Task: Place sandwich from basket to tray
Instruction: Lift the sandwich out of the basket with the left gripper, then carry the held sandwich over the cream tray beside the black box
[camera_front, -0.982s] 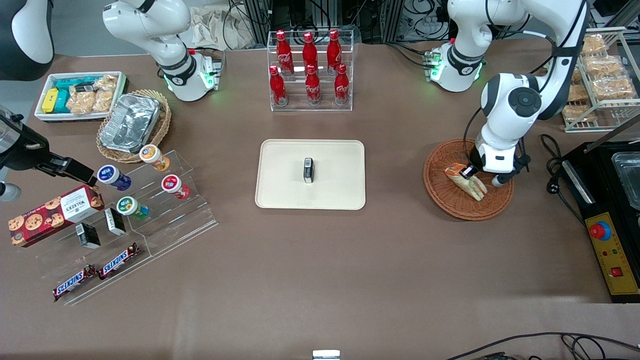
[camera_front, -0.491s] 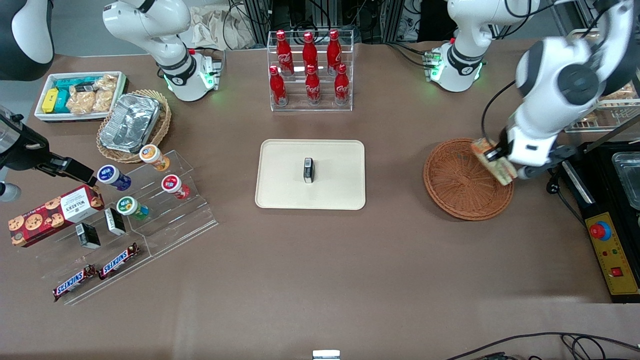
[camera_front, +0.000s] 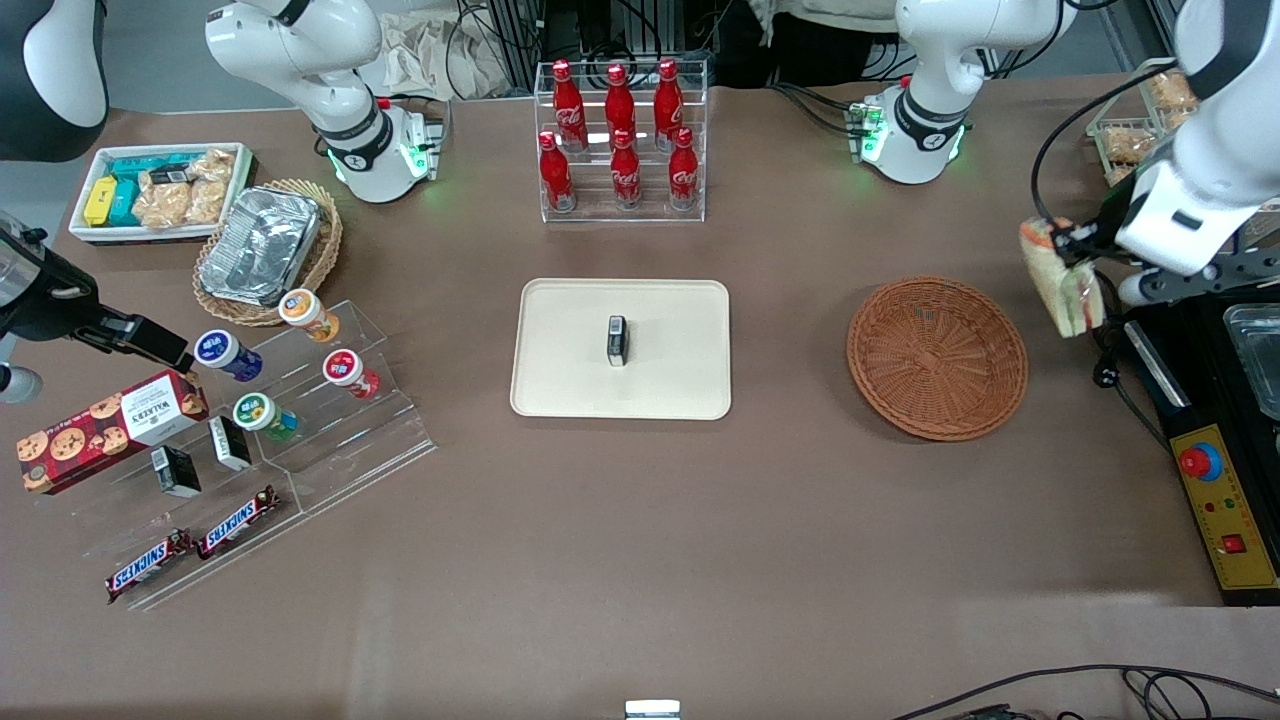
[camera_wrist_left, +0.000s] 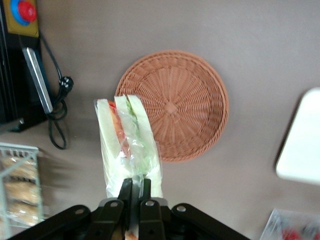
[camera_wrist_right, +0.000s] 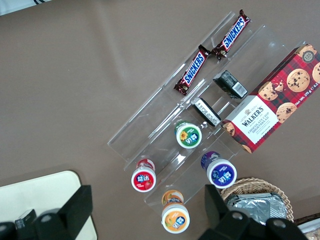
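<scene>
My left gripper (camera_front: 1075, 243) is shut on the sandwich (camera_front: 1062, 277), a plastic-wrapped wedge of pale bread with red and green filling. It hangs in the air above the table, beside the basket toward the working arm's end. In the left wrist view the gripper (camera_wrist_left: 134, 187) pinches the wrapper's end and the sandwich (camera_wrist_left: 127, 145) hangs over the basket's rim. The round reddish-brown wicker basket (camera_front: 936, 357) (camera_wrist_left: 175, 105) holds nothing. The cream tray (camera_front: 620, 347) lies mid-table with a small dark box (camera_front: 617, 340) on it; its corner shows in the wrist view (camera_wrist_left: 301, 140).
A black appliance with a red button (camera_front: 1215, 440) and a cable (camera_front: 1100, 330) lie close under the sandwich. A wire rack of bagged snacks (camera_front: 1140, 140) stands farther from the camera. A rack of red bottles (camera_front: 620, 140) stands past the tray. Snack shelves (camera_front: 260, 420) sit toward the parked arm's end.
The gripper lifted the sandwich out of the basket and carried it up and away from the tray, toward the working arm's end. The basket is now bare.
</scene>
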